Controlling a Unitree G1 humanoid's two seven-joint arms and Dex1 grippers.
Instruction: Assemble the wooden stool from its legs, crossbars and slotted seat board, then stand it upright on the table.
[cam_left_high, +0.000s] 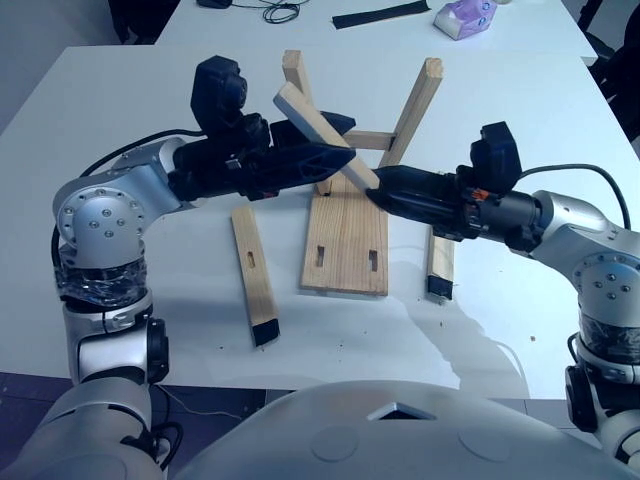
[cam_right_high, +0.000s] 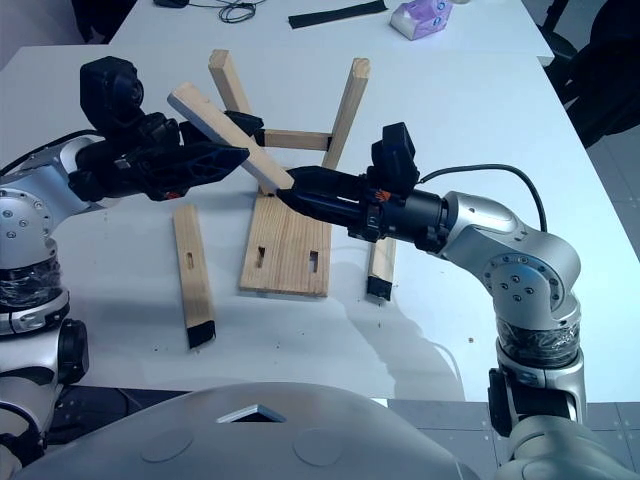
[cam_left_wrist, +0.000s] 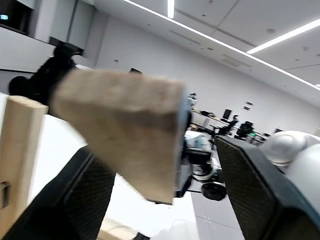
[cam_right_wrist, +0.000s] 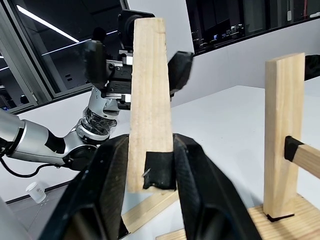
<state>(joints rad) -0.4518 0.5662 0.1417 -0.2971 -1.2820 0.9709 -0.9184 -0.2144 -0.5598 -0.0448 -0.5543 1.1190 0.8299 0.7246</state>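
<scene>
The leg in play is a pale, square-cut wooden stick with a black cap on one end. It hangs in the air at a slant over the far part of the seat board, capped end lower and toward the robot's right, bare end higher and toward its left.

The right hand is closed on the capped end, a finger pressed flat against each side. The left hand sits farther up the same leg, near the middle. Its fingers stand one on each side of the wood, spread wider than the stick, and the left wrist view shows a gap beside the wood.

The seat board lies flat on the tabletop, with two small slots near its near edge. Two more legs rise from its far end, leaning apart, and a crossbar joins them. A loose leg lies just left of the board, its black cap toward the robot. Another loose leg lies just right of the board, partly under the right arm.

The tabletop is plain white. Behind it stands a second white table carrying a purple pack, a black strip and some cables. The left wrist view shows a large room with long ceiling lights and desks farther back.
</scene>
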